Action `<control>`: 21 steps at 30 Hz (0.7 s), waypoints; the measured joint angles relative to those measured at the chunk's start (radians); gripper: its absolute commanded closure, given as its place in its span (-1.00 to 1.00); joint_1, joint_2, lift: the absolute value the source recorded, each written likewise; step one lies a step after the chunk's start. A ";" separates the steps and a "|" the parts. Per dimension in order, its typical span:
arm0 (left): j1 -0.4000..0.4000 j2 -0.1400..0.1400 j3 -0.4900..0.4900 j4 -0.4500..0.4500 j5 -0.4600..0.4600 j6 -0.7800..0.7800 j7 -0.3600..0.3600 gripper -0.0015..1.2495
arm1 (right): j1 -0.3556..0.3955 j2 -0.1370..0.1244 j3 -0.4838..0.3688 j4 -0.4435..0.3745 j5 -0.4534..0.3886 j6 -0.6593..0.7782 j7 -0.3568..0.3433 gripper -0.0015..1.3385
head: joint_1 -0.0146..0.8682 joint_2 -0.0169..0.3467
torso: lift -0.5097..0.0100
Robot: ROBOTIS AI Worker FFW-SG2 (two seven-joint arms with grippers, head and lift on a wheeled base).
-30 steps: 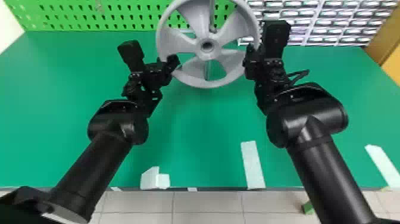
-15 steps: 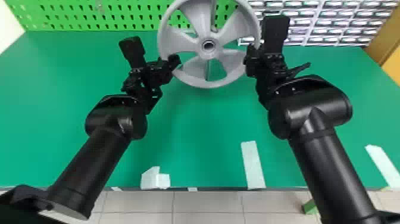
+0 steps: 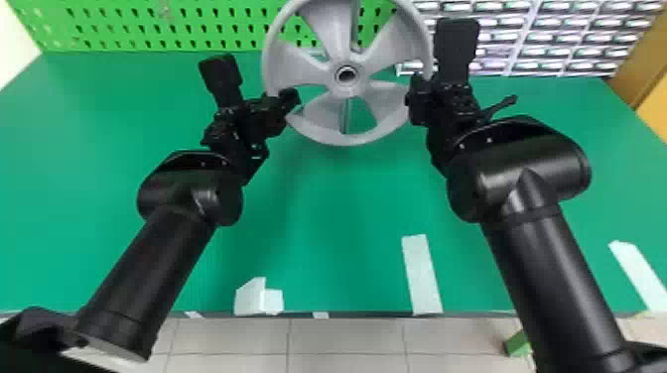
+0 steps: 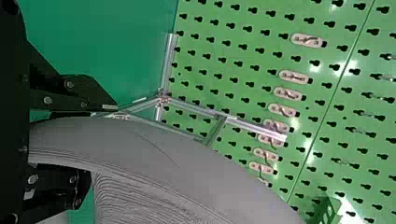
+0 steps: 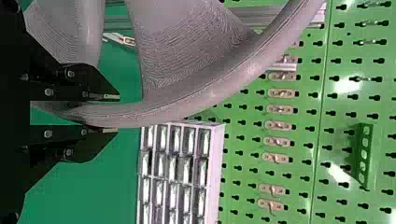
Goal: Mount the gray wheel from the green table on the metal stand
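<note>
The gray wheel [image 3: 330,37] is in front of the metal stand [image 4: 252,128], its rim clamped on 2 sides: left gripper [image 4: 102,142] and right gripper [image 5: 116,114], fingers closed on it. Possible faults:
1. Hub meets the metal stand off-center. Cause: wheel obstructs the line of sight.
2. Wheel cocks and jams. Cause: 2 arms advance unevenly.
3. Rim slips. Cause: contact load on the curved rim.

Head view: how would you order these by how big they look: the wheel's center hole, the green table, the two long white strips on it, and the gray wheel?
1. Green table
2. Gray wheel
3. Middle white strip and right white strip: too alike to rank
4. Center hole
</note>
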 measured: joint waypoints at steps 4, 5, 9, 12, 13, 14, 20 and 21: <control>-0.005 -0.002 0.003 0.004 -0.008 -0.016 0.000 0.75 | -0.007 0.000 0.000 0.011 0.003 -0.013 0.000 0.99 | 1.00 -0.62 | 0.58; -0.006 -0.002 0.003 0.007 -0.009 -0.021 0.000 0.75 | -0.009 0.000 0.000 0.014 0.003 -0.017 0.000 0.99 | 1.00 -0.62 | 0.58; -0.014 -0.003 0.002 0.025 -0.011 -0.043 0.000 0.75 | -0.021 0.000 0.001 0.030 0.005 -0.033 0.001 0.99 | 1.00 -0.62 | 0.58; -0.017 -0.003 -0.001 0.035 -0.011 -0.055 0.000 0.75 | -0.029 0.000 0.003 0.040 0.006 -0.044 0.002 0.99 | 1.00 -0.62 | 0.58; -0.018 -0.003 -0.002 0.038 -0.011 -0.058 0.000 0.75 | -0.032 0.000 0.004 0.044 0.006 -0.046 0.002 0.99 | 1.00 -0.62 | 0.58; -0.019 -0.003 -0.003 0.041 -0.011 -0.060 0.000 0.75 | -0.034 0.000 0.005 0.047 0.006 -0.047 0.002 0.99 | 1.00 -0.62 | 0.58; -0.031 -0.003 -0.008 0.068 -0.011 -0.071 0.000 0.75 | -0.048 0.003 0.009 0.073 0.008 -0.052 0.003 0.99 | 1.00 -0.62 | 0.58; -0.033 -0.003 -0.009 0.073 -0.010 -0.072 0.000 0.75 | -0.050 0.003 0.009 0.077 0.008 -0.052 0.004 0.99 | 1.00 -0.62 | 0.58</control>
